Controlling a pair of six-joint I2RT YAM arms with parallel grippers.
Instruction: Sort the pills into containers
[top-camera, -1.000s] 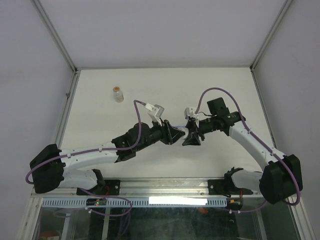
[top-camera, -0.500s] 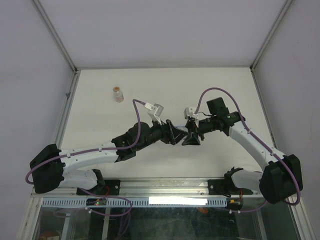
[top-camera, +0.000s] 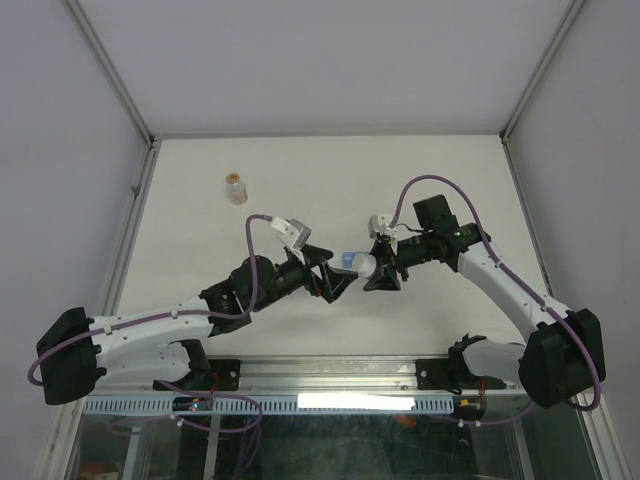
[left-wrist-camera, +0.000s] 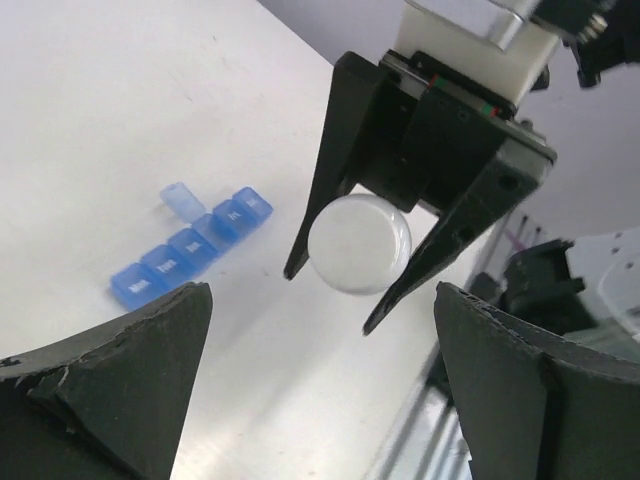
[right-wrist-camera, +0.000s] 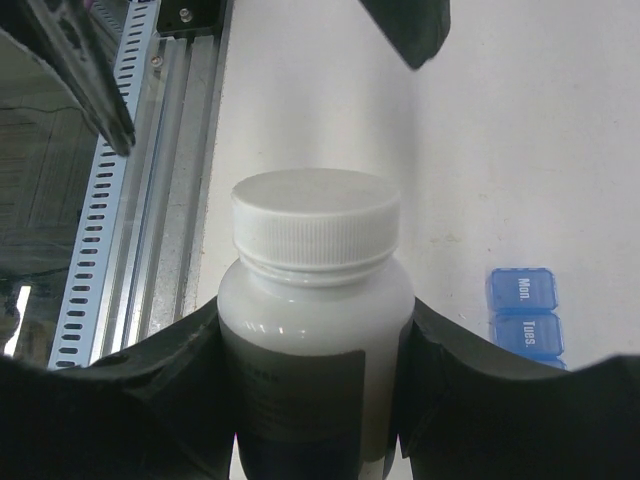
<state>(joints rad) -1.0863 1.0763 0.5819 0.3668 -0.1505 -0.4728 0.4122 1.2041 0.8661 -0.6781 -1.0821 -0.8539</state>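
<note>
Right claw (top-camera: 381, 272) clamps white bottle (right-wrist-camera: 315, 300) by body, cap (left-wrist-camera: 358, 243) aimed at left claw (top-camera: 330, 278), spread wide, likely to twist cap off. Containers (left-wrist-camera: 190, 245) lie on bench (top-camera: 300, 170) beneath, around mid-bench.

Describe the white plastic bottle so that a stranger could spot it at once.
On the white table, look near the middle for the right gripper. Between its black fingers sits the opaque white plastic bottle with a ribbed white cap. The small clear bottle with tan contents, the only other one, stands alone at the far left.
</note>
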